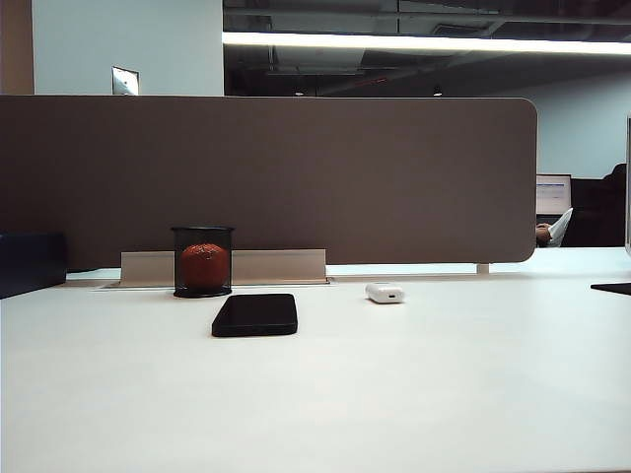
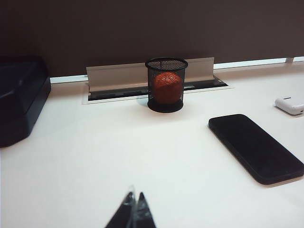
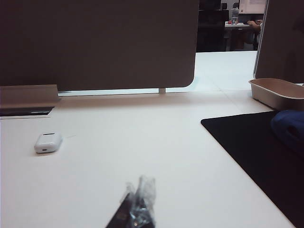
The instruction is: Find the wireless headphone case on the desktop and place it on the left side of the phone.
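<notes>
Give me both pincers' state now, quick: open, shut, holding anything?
Left pincer: shut, empty, held back over the desktop, short of the phone.
Right pincer: shut, empty, well short of the wireless headphone case.

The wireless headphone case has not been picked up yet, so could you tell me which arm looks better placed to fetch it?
Probably the right. The wireless headphone case lies right of the phone, on the right arm's side, with bare desktop between it and the shut right gripper. The shut left gripper would have to reach past the phone.
</notes>
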Tool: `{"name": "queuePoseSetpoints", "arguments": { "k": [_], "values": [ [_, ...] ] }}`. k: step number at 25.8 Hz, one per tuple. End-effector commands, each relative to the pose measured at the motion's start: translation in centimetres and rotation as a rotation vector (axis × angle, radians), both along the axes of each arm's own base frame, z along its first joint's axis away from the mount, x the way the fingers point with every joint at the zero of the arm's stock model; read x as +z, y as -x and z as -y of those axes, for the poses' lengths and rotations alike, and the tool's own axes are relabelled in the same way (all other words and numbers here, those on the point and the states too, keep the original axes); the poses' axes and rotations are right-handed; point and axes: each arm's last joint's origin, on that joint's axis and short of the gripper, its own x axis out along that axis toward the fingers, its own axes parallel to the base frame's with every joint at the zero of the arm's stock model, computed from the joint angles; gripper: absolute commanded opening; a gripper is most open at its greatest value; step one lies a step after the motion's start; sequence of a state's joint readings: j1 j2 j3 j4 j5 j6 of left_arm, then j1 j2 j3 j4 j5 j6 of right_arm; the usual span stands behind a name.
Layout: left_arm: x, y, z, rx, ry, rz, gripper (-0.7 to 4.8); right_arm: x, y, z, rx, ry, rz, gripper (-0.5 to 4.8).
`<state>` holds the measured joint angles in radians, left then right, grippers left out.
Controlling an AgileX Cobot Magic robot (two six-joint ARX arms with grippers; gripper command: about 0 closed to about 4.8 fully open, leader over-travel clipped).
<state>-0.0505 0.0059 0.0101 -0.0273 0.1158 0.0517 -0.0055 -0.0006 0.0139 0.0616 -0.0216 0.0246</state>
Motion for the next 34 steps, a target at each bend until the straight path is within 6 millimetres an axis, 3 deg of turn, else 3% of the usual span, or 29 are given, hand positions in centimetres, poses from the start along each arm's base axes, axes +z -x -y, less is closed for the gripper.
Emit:
{"name": "queuePoseSetpoints", "arguments": {
  "k": [1,18,22,26,34],
  "values": [
    [0.1,0.0,0.0,0.002,0.000,0.009,-0.05,0.2,0.0,0.0,-0.001,0.003,0.013,-0.01],
    [0.1,0.0,0.0,0.001,0.000,0.008,-0.05,0.6,0.1,0.0,0.000,0.002,0.047,-0.01],
    [0.1,0.0,0.0,-0.002,0.000,0.008,-0.05,2.5,0.6,0.0,0.000,0.003,0.108,-0.01],
    [0.1,0.0,0.0,-0.002,0.000,0.008,-0.05,4.7,1.5,0.0,0.000,0.002,0.059,-0.01],
    [0.1,0.0,0.0,-0.002,0.000,0.007,-0.05,9.8,4.5,0.0,0.000,-0.002,0.070,-0.01]
  ]
}}
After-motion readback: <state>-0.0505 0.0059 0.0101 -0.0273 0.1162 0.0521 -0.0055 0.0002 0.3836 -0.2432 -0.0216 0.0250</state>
